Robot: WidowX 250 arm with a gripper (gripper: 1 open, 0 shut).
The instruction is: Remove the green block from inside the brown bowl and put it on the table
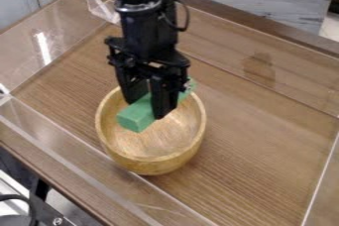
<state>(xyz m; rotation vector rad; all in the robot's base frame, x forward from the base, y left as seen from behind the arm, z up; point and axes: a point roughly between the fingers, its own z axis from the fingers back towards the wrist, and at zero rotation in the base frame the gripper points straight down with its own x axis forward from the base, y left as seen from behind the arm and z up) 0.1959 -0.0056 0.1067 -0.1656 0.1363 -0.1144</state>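
The green block hangs tilted above the inside of the brown bowl, clear of the bowl's floor. My black gripper points almost straight down and is shut on the block's upper part, so only the lower left end of the block shows well. The bowl sits on the wood-grain table, toward its near left side. The arm rises from the gripper toward the top of the view.
A clear acrylic wall runs around the table's edges, close to the bowl on the near left. Bare tabletop lies to the right of and behind the bowl.
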